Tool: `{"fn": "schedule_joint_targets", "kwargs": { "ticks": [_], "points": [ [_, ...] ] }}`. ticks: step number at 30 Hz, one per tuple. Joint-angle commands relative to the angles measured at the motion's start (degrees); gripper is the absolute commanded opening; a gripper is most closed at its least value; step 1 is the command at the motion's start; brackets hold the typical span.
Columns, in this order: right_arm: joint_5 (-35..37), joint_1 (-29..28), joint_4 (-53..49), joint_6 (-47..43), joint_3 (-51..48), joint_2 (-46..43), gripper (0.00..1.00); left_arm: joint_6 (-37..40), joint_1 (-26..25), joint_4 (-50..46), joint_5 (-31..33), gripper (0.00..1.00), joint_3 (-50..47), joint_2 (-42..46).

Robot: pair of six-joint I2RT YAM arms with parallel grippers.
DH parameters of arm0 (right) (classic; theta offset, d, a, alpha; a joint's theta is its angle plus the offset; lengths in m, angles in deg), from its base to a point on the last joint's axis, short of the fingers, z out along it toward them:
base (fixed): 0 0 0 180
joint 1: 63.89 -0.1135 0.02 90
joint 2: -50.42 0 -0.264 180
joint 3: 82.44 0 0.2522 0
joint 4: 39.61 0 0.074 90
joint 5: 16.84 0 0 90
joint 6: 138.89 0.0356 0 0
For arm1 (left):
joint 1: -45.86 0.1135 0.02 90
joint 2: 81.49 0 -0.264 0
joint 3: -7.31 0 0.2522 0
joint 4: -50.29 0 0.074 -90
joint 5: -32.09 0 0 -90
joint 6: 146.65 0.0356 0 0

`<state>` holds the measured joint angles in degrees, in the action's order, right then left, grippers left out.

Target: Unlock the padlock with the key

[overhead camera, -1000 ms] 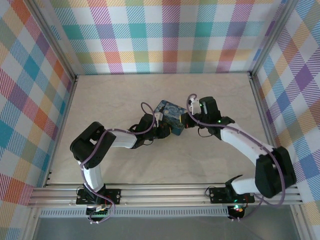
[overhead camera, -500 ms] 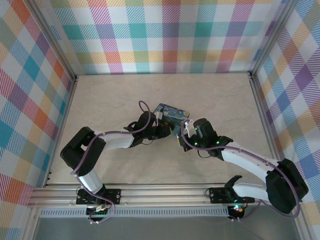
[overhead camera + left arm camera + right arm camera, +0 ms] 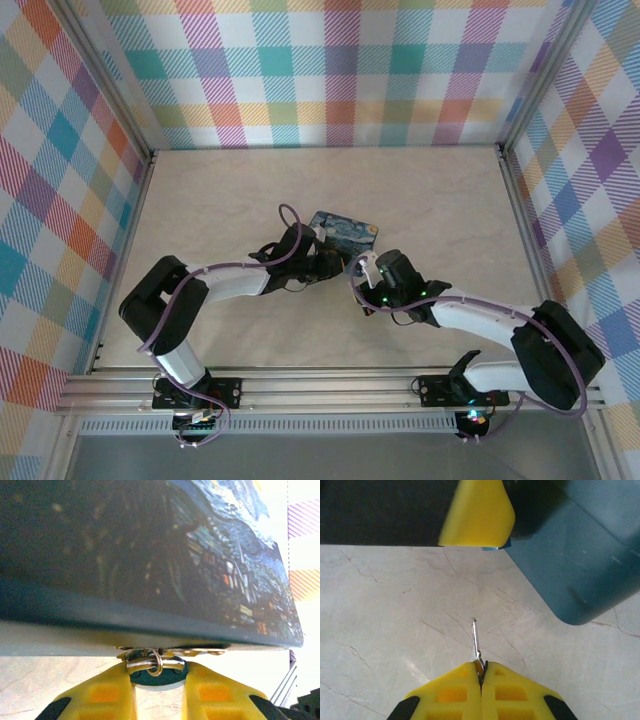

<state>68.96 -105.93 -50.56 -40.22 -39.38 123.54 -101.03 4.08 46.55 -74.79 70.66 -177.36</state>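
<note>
At table centre: a dark-blue tin box painted with a starry night (image 3: 345,228) is lying on the pale marbled table (image 3: 220,200), and both arms are meeting at its near edge.
Left gripper (image 3: 157,677): its yellow fingers (image 3: 100,695) are clamping the tiny blue-bodied padlock with a silvery metal top (image 3: 155,667), just under the tin's rim.
Right gripper (image 3: 481,672): its jaws are pinching the thin silvery key (image 3: 476,642) tight, with the blade pointing ahead toward the padlock but apart from it.
Step in hand: bringing the key tip to the keyhole, judging by the gap.
Doing it well: the approach is calling for a slow, straight push, with the blade lined up to the slot and the left arm bracing the lock. The keyhole itself is too small to make out.
Risk: the thin key twisting in the pinch if it is striking off-centre.
</note>
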Motion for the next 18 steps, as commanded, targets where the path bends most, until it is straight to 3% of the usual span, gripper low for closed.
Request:
{"fn": "schedule_joint_targets", "kwargs": {
  "ticks": [1, 18],
  "points": [
    [0.52, -0.31, 3.36, -2.34, -0.23, 0.83, 0.00, -1.82, -0.84, -0.70, 0.72, 0.13, 1.66, 3.04],
    [1.48, -0.32, 7.26, -2.13, 0.92, 3.87, 0.00, -4.08, -2.01, -3.29, 1.57, 0.13, 1.93, 4.54]
  ]
}}
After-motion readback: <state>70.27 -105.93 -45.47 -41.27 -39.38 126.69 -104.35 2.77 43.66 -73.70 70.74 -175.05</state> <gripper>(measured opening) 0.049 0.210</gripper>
